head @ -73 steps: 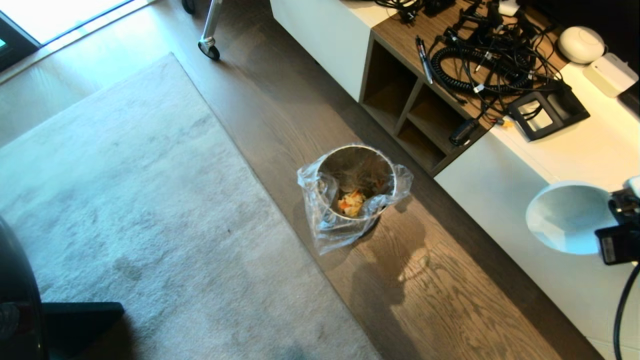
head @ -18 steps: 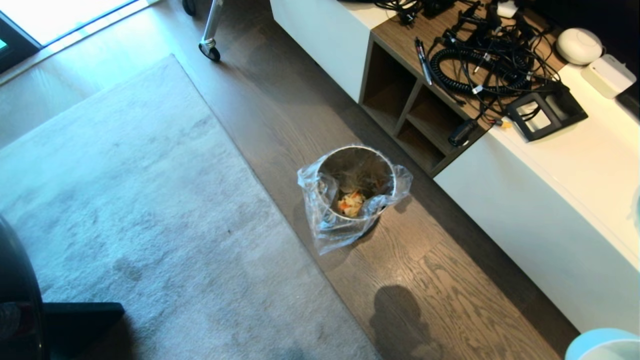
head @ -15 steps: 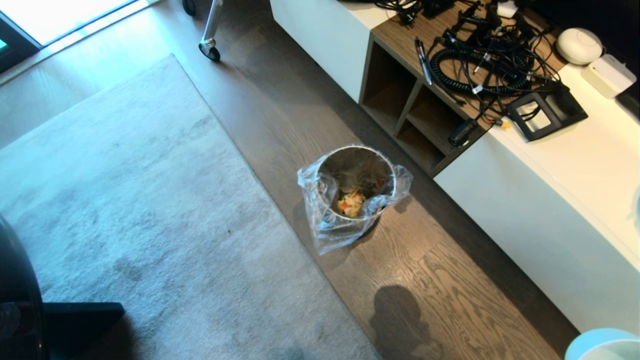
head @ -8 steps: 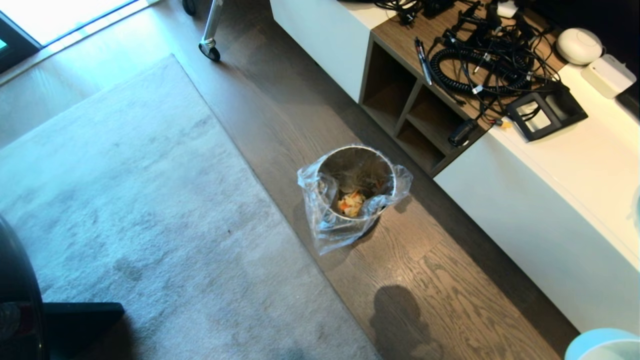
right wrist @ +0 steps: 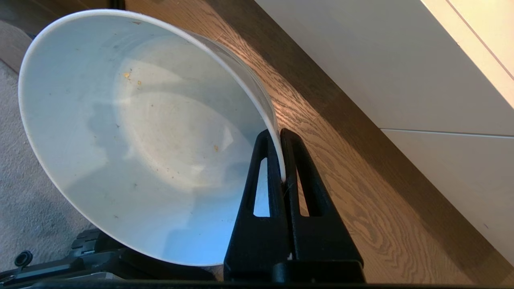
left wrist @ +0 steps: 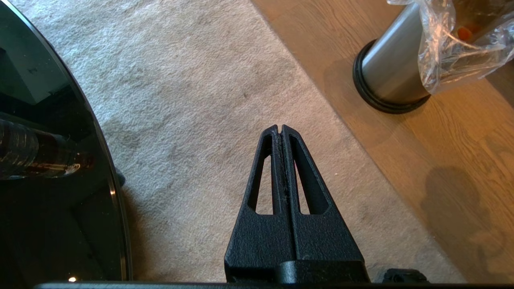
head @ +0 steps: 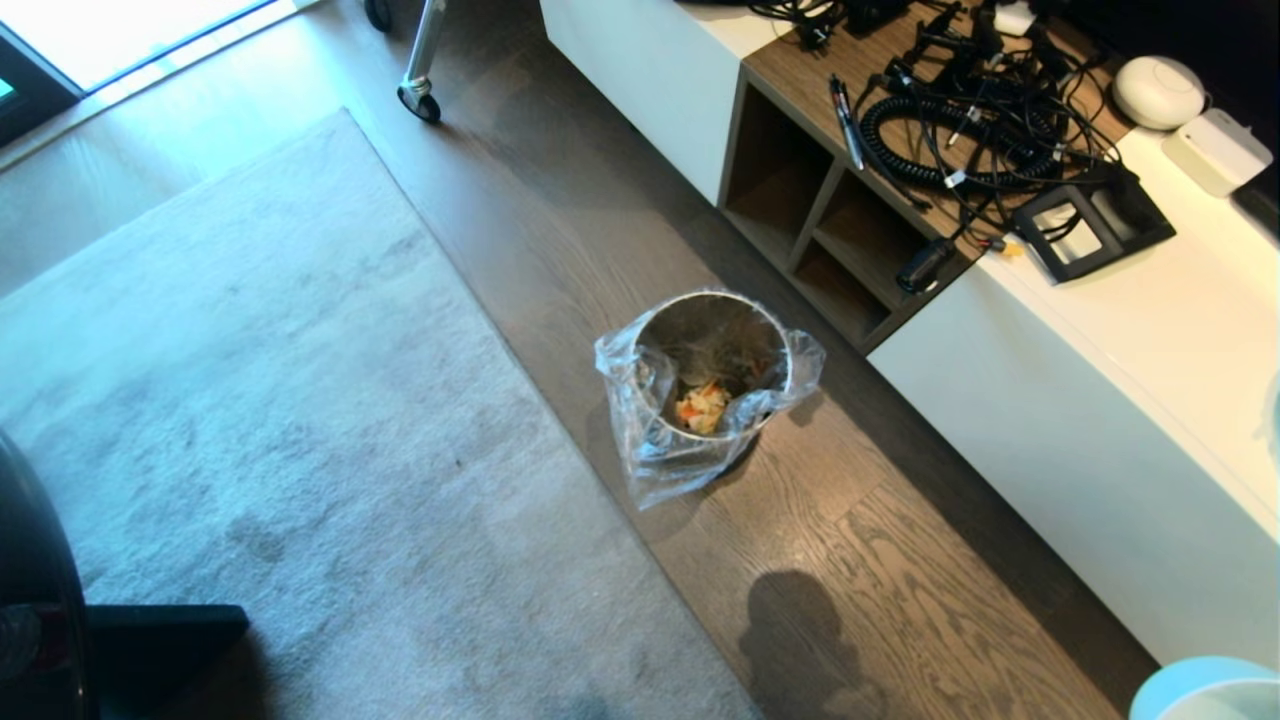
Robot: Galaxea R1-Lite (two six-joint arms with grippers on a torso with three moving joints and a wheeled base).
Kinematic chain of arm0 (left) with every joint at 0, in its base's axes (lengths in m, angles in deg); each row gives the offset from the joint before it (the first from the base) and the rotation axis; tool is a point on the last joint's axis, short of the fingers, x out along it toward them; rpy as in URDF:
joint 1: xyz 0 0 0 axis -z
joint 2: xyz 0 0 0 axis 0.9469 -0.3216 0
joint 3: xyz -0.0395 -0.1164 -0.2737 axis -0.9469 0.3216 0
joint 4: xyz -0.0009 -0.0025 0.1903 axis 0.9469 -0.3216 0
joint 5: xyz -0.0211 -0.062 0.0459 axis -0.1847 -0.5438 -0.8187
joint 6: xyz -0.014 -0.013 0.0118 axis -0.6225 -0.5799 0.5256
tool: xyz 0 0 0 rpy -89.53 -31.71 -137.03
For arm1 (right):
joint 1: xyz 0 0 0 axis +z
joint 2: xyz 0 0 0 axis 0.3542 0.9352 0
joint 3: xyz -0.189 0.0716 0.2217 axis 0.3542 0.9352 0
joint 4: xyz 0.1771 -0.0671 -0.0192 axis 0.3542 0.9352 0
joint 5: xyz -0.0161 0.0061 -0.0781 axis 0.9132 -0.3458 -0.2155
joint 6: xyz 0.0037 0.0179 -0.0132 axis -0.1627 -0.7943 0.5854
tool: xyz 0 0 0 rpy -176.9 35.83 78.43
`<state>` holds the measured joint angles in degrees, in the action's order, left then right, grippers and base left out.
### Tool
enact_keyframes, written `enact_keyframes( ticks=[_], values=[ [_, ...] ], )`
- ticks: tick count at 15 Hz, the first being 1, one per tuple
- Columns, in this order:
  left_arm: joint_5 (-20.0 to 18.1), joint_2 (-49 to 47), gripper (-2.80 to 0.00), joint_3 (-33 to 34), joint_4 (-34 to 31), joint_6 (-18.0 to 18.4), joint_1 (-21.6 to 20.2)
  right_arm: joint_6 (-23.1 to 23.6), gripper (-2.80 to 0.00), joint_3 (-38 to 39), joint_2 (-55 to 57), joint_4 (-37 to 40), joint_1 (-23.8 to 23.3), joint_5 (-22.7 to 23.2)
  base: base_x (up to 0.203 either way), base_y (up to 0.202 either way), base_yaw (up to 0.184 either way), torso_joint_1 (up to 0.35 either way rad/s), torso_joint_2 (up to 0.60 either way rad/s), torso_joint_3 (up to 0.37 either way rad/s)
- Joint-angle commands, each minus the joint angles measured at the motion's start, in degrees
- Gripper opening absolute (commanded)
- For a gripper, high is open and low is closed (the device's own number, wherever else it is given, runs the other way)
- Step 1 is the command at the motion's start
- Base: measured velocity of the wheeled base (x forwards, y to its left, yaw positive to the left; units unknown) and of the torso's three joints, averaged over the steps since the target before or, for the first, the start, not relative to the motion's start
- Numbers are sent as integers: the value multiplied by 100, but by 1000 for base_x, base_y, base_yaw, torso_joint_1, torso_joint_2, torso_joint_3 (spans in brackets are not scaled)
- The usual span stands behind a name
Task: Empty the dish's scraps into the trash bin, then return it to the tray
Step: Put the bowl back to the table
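1. Right wrist view: the dish (right wrist: 132, 144) is seen clamped by its rim in the right gripper (right wrist: 281, 160), bare but for crumbs.
2. The scraps (head: 703, 406) are found lying inside the trash bin (head: 712, 385); the emptying is judged done.
3. The left gripper (left wrist: 281, 130) is held clenched on nothing above the rug (left wrist: 192, 100).
4. The return to the tray, nowhere visible, is judged outstanding.

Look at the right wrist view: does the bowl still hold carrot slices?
No. The bowl gripped by the right end effector shows only tiny crumbs.
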<state>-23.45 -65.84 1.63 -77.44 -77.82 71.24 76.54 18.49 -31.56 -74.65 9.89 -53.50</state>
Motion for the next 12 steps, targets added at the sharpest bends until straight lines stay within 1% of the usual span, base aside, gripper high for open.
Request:
enact_keyframes(
  ticks=[1,12],
  values=[
    [5,2,-280,0,1,-4,0,0,-280,0,17,-2,0,-2,0,0,0,0,0,0],
    [5,1,-280,0,1,-4,0,0,-280,0,8,-4,0,-2,0,0,0,0,0,0]
  ],
)
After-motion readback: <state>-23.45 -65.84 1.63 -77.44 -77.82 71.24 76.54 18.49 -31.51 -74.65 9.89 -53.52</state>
